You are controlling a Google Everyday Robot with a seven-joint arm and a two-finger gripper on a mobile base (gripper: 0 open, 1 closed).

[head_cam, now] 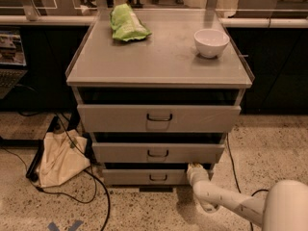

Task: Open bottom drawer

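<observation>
**Robot arm reaches low at grey cabinet's bottom drawer**

A round white ceramic bowl (211,42) and a crumpled green packet (126,24) sit well apart on the grey metal cabinet's worktop (159,64). The bottom drawer (139,177), a slim flat grey front with a small black loop handle, lies lowest of three, a dark gap above it; its contents are hidden. The white arm (231,203) stretches low from the lower right, the gripper (194,169) at that drawer's upper right edge. Whether it is open or closed cannot be told.
</observation>
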